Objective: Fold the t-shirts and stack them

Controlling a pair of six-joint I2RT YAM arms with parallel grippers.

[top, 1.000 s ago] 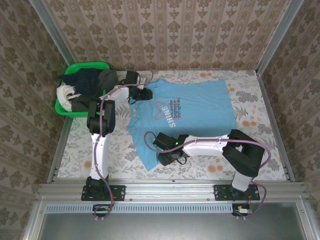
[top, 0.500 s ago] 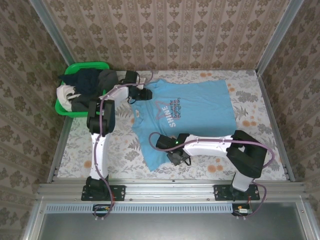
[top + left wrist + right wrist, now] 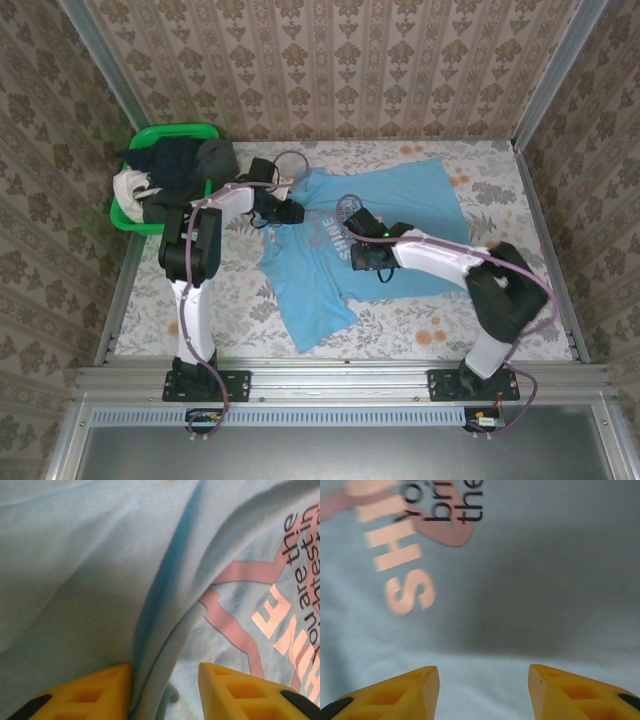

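1. You will find the light blue t-shirt (image 3: 420, 205) lying on the floral tabletop (image 3: 240, 300), about the middle, print side up. It is not flat: its left portion is rumpled, and one flap reaches toward the near edge.

2. Your left end effector (image 3: 288, 212) sits at the shirt's left edge, on the side facing the green basket (image 3: 180, 130). In the left wrist view its yellow fingers (image 3: 105, 692) stand apart, and a raised ridge of the t-shirt (image 3: 90, 580) runs between them. Whether that ridge is pinched or merely lies in the gap, I cannot tell. The reddish star outline (image 3: 235, 575) and the pale lettering (image 3: 280, 625) lie just to the right of that end effector (image 3: 164, 675).

3. Your right end effector (image 3: 368, 255) is over the printed middle of the shirt, with its arm stretched across the cloth from the right. In the right wrist view its fingers (image 3: 420, 685) are apart with nothing between them. Smooth blue cloth (image 3: 550, 580) lies beyond the fingertips, and the blurred letters "SH" (image 3: 405, 580) show ahead and left of that end effector (image 3: 482, 672).

4. The basket stands at the far left corner of the tabletop, touching the side rail. It holds bundled clothes (image 3: 175, 165) in black, dark grey and white, heaped above the rim. The left arm passes just beside them.
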